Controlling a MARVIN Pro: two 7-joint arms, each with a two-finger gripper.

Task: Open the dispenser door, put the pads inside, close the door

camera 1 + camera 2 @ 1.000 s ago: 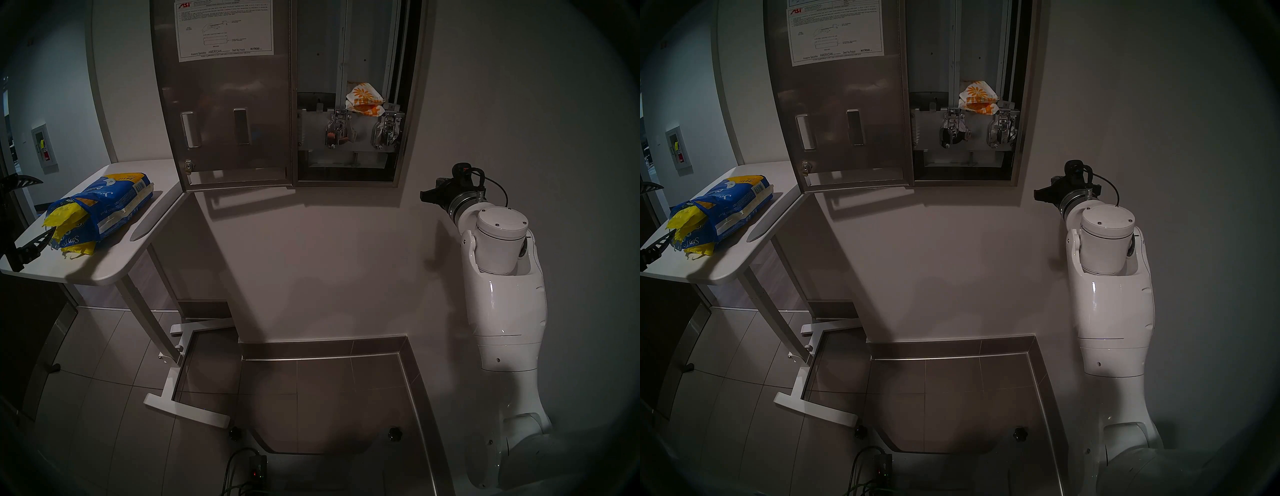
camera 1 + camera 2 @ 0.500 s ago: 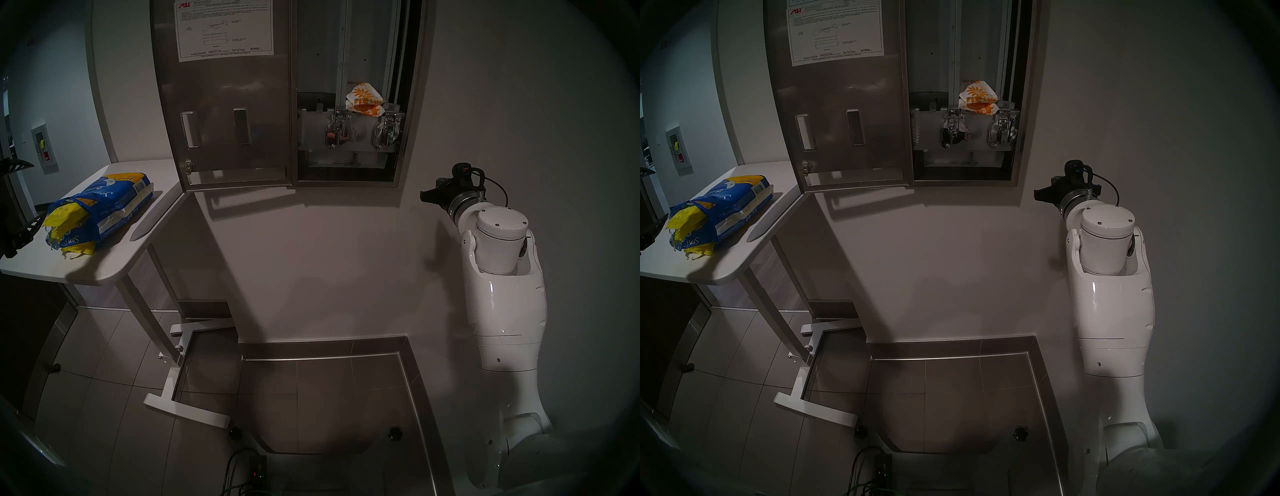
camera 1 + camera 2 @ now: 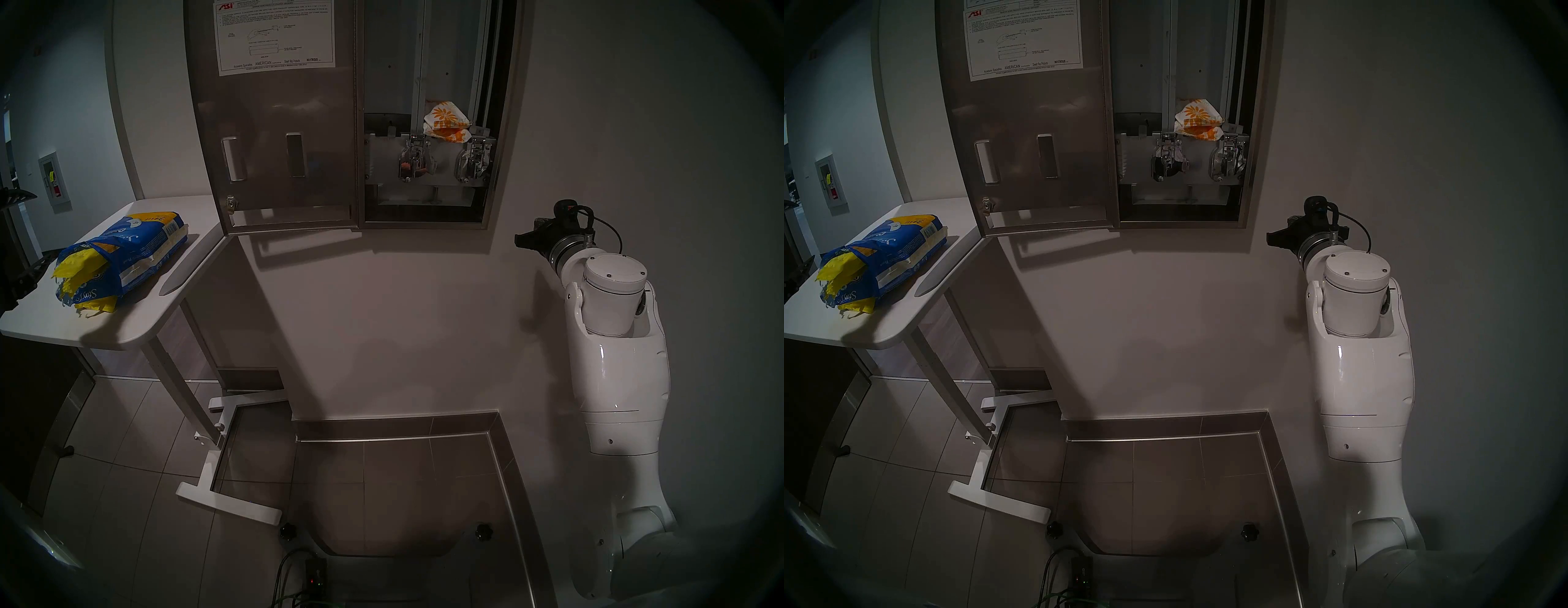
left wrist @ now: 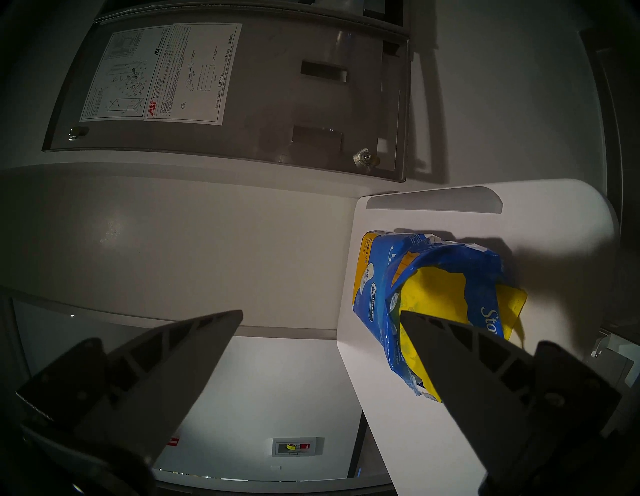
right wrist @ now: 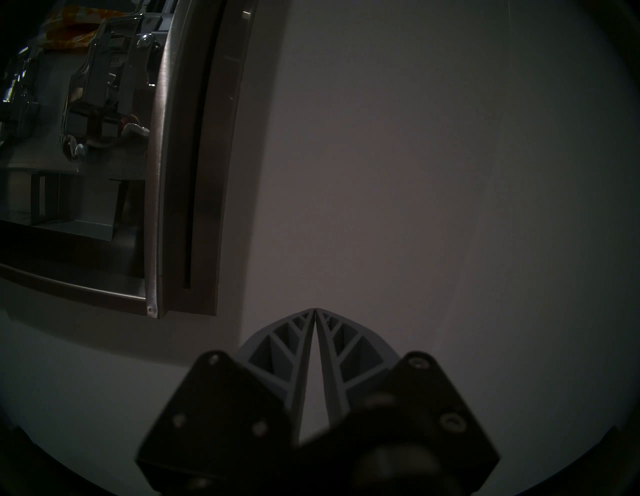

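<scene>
- Dispenser door [image 3: 275, 140] hangs swung open, upper centre of our head view, white instruction sheet [image 3: 275, 36] on its inner face.
- Yellow pads [image 4: 433, 298] sit in the torn mouth of the blue bag [image 3: 123, 254], left of frame, on the white table [image 3: 127, 331]; one pokes out underneath.
- Our left gripper [image 4: 322, 317] is at the far left edge by the bag mouth, fingers spread wide, nothing between them.
- Cabinet interior [image 3: 424, 127] right of the door holds orange-flower packets [image 3: 447, 123] above two chrome levers.
- Our right gripper [image 5: 315, 310] at right, facing bare wall, fingers slightly open, empty.
</scene>
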